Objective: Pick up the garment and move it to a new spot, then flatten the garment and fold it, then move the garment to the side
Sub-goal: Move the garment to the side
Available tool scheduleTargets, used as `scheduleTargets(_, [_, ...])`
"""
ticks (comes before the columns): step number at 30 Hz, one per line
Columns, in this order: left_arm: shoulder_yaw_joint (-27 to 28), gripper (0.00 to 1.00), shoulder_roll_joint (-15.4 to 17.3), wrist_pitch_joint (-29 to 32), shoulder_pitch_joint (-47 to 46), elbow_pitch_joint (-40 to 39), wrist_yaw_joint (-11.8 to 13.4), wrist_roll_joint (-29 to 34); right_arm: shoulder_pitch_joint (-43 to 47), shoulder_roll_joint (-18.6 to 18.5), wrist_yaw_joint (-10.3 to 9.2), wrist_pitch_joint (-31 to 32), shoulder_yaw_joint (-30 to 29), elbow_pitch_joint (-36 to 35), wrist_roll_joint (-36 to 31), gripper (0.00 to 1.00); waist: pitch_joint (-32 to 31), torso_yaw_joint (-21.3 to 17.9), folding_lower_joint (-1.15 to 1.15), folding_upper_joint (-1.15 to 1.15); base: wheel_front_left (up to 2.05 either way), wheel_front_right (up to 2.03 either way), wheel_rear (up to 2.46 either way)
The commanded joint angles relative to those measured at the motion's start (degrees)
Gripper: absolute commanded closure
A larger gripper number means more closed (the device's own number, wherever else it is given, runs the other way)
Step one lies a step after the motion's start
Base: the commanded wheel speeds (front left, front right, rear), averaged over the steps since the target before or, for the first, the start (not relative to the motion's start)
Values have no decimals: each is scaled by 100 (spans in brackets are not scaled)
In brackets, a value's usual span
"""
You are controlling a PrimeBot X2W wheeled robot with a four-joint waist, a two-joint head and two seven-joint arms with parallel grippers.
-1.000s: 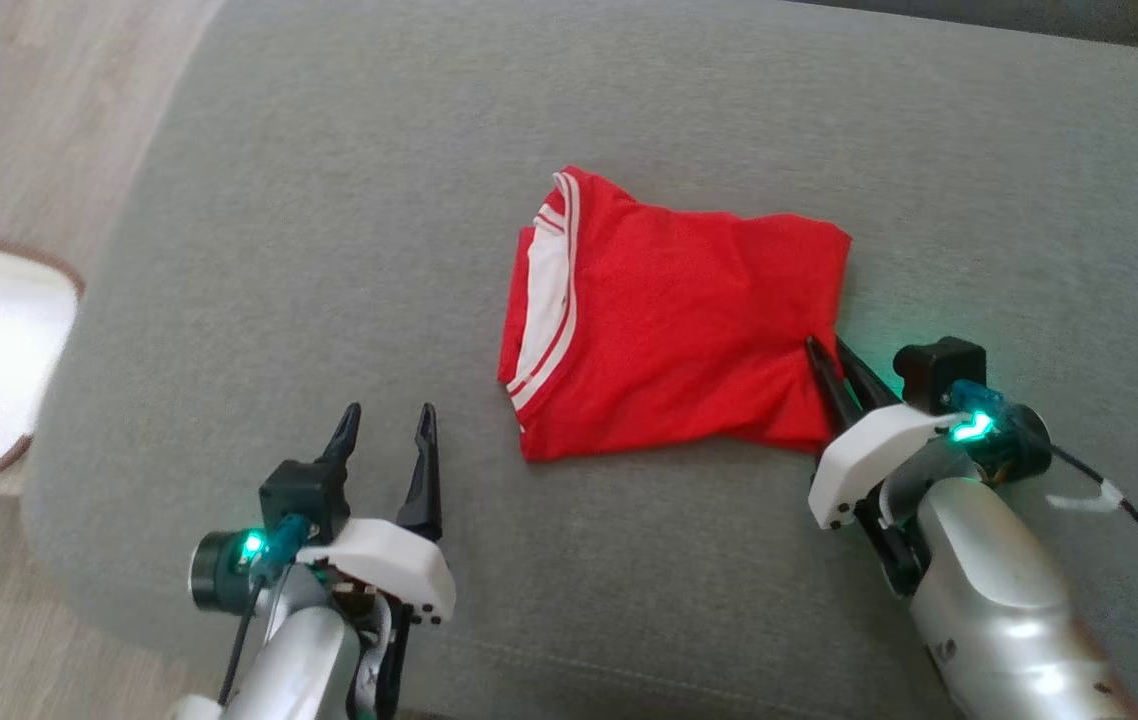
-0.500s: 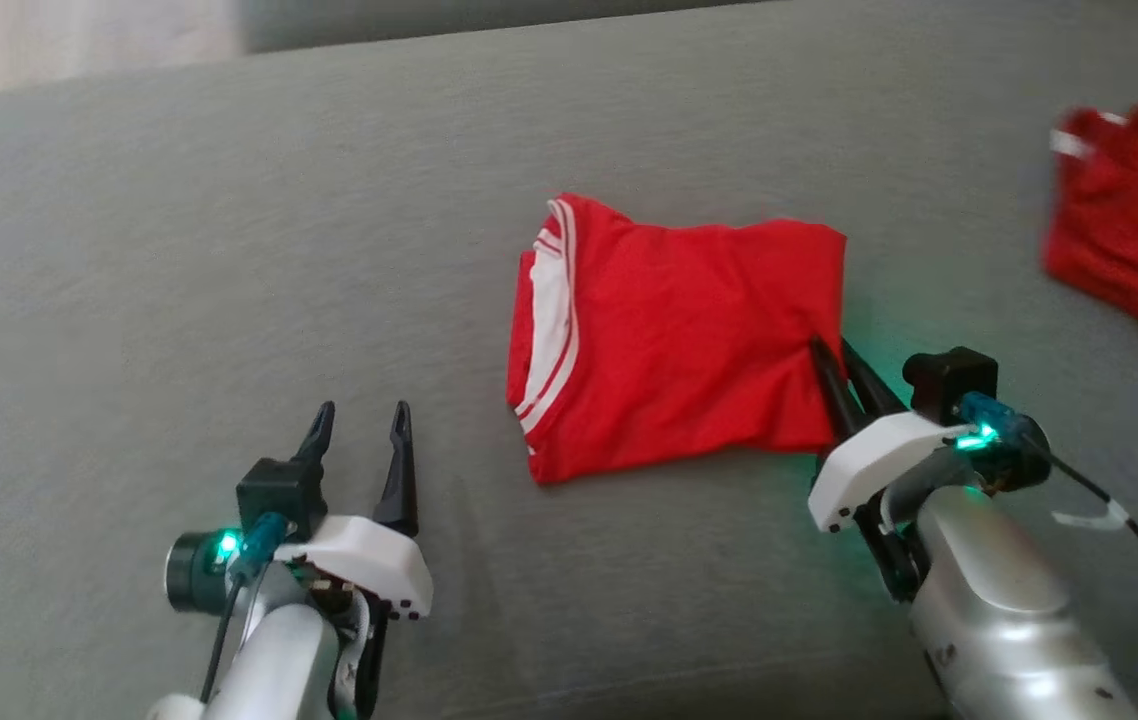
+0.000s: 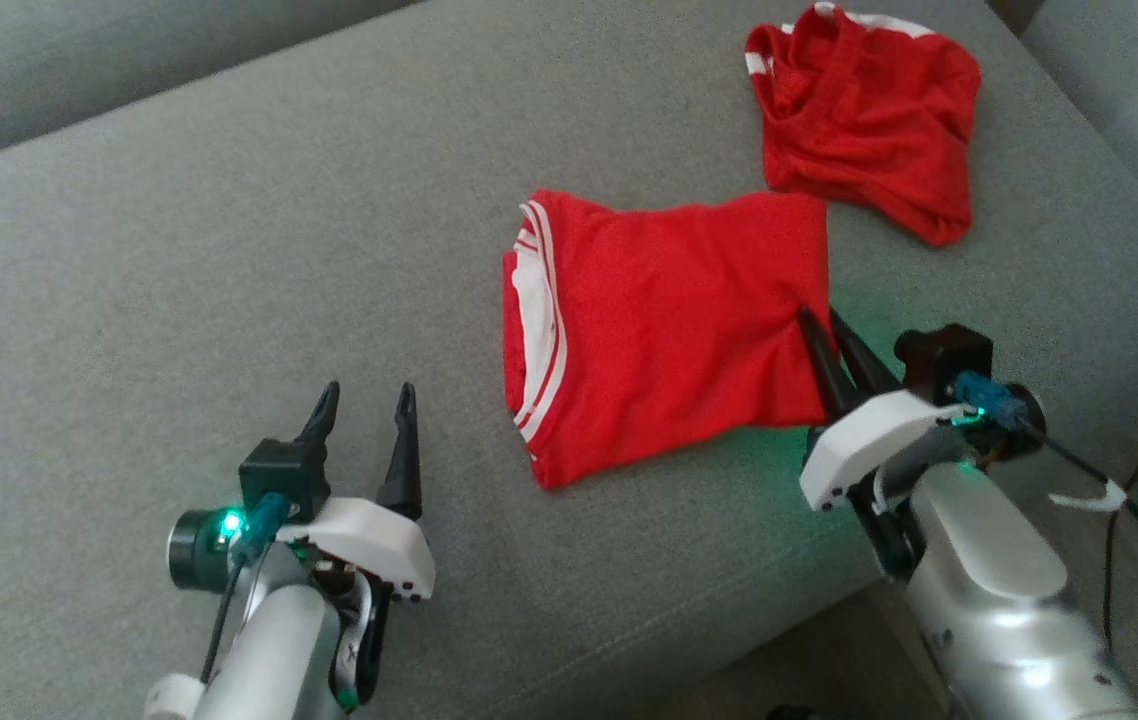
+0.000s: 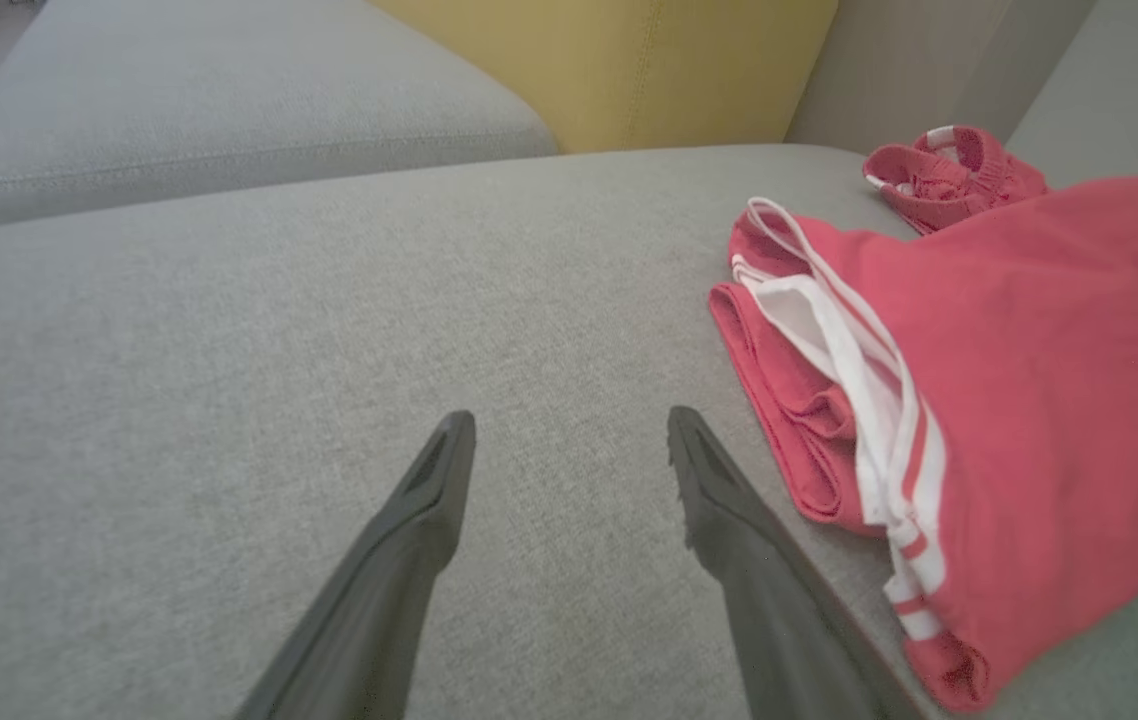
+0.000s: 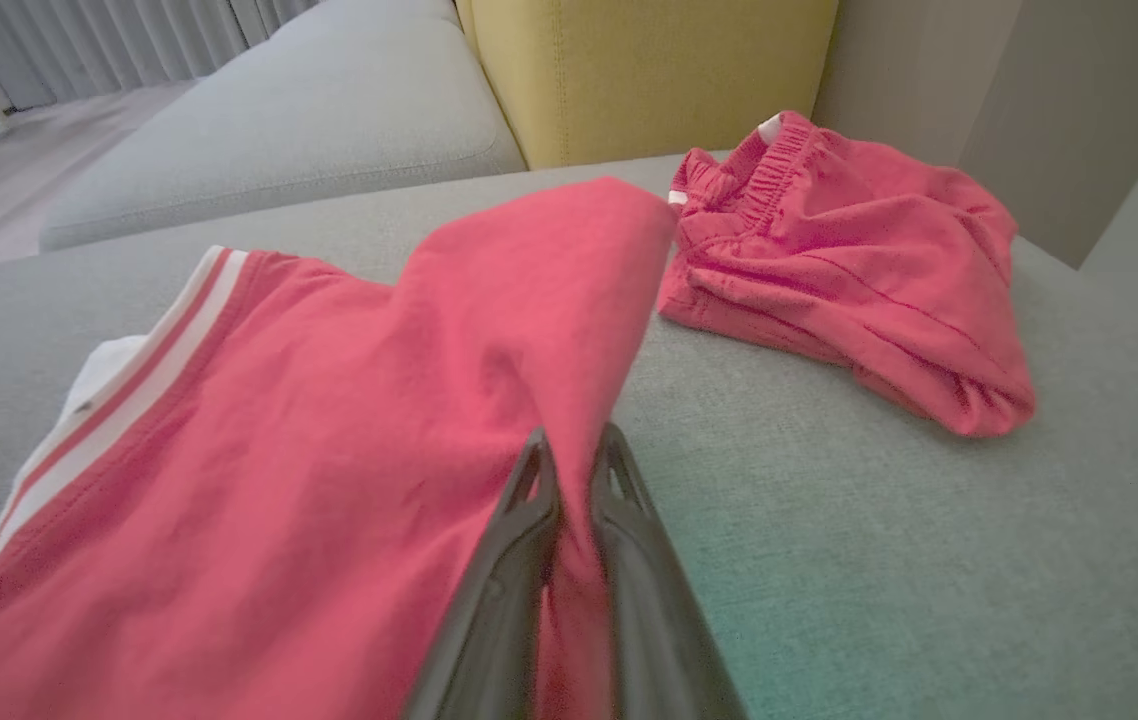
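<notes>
My right fingers [image 3: 817, 352] pinch the folded red fabric garment with white striped trim [image 3: 669, 320], mid-frame on the grey sofa cushion [image 3: 229, 250]; my left fingers [image 3: 402, 450] stand wide, lower left.

The left gripper [image 4: 571, 418] is seen with fingers spread wide over the grey cushion [image 4: 259, 330]. A folded red garment [image 4: 1039, 400] with white trim is laid just right of the right finger, a crumpled red piece [image 4: 959, 170] beyond it

Crumpled red shorts [image 3: 869, 110] on grey sofa [image 3: 229, 300]
</notes>
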Motion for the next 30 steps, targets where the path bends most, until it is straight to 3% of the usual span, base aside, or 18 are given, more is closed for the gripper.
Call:
scheduleTargets(1, [161, 0, 47, -45, -190, -103, -30, 36, -368, 17, 20, -22, 54, -210, -133, 100, 125, -55, 0, 0, 0, 0, 0])
scheduleTargets(7, [236, 0, 47, -45, -272, 48, -111, 207, -1231, -56, 20, 78, -591, -62, -1003, 100, 339, 221, 0, 0, 0, 0, 0])
scheduleTargets(16, [479, 0, 98, -45, -303, 125, -246, 483, -2232, -855, 20, 357, -2586, 275, -2566, 100, 624, 672, 0, 0, 0, 0, 0])
scheduleTargets(21, [610, 0, 101, -45, -273, 93, -285, 563, -2401, -927, 20, 269, -3250, 152, -3378, 100, 685, 674, 0, 0, 0, 0, 0])
scheduleTargets(22, [634, 0, 103, -45, -269, 95, -289, 578, -2421, -895, 20, 238, -3344, 137, -3491, 56, 694, 653, 0, 0, 0, 0, 0])
scheduleTargets(23, [634, 0, 103, -45, -269, 95, -289, 578, -2421, -895, 20, 238, -3344, 137, -3491, 56, 694, 653, 0, 0, 0, 0, 0])
scheduleTargets(24, [653, 0, 103, -45, -271, 105, -293, 594, -2438, -852, 20, 180, -3468, 110, -3572, 0, 697, 634, 0, 0, 0, 0, 0])
scheduleTargets(30, [738, 0, 93, -45, -311, 95, -316, 654, -2481, -533, 20, -126, -3885, 88, -3840, 0, 628, 552, 0, 0, 0, 0, 0])
